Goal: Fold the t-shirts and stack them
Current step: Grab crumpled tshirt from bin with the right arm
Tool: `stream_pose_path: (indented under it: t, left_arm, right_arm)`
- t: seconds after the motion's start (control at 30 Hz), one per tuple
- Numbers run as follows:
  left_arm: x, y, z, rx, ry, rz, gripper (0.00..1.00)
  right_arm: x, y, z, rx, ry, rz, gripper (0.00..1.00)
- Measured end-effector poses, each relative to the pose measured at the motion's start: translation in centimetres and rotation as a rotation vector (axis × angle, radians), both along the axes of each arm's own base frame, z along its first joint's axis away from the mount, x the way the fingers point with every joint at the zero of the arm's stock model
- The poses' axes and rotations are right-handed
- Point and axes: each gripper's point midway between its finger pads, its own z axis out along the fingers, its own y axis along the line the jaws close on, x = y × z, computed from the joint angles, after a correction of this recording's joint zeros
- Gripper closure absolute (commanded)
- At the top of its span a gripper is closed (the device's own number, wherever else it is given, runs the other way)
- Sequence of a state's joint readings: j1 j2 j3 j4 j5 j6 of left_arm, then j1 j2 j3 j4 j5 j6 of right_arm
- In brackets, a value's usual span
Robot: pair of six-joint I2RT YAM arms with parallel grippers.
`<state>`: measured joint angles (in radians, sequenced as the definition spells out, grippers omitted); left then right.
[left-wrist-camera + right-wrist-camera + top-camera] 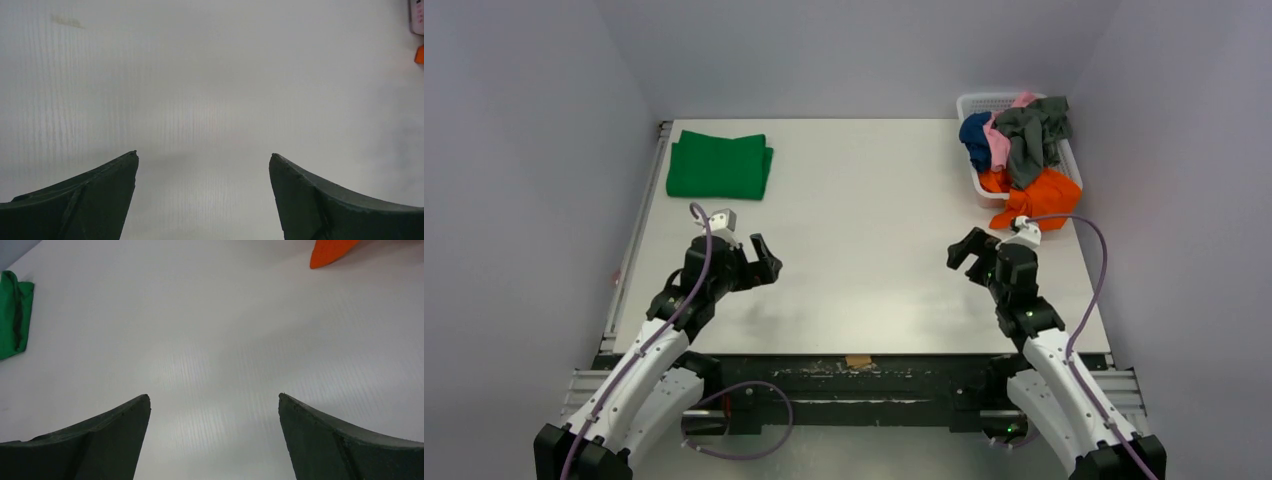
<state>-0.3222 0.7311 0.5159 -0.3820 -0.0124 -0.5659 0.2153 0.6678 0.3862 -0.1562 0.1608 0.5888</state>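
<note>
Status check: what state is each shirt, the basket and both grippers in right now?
green shirt: folded, lying on the table's far left.
basket: upright, heaped.
orange shirt: unfolded, spilling from the basket onto the table.
dark grey shirt: crumpled, atop the basket pile.
pink shirt: crumpled in the basket.
navy shirt: crumpled in the basket.
left gripper: open, empty.
right gripper: open, empty.

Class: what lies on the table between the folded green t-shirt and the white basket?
Nothing: in the top view only bare table runs between the green t-shirt and the basket.
</note>
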Motion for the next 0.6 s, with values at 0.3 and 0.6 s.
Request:
stream_pose_path:
  t: [0.3,0.6]
  left_arm:
    - [0.3,-0.5,0.2,-0.039,0.027,0.015,0.00]
    - [1.8,-0.4,2.2,-0.040,0.021,0.057,0.00]
  right_arm:
    - [1.7,-0.2,-2.0,-0.032,0.124,-0.035,0.01]
    - [13.2,-3.1,7.1,-0.158,0.078,-0.222,0.01]
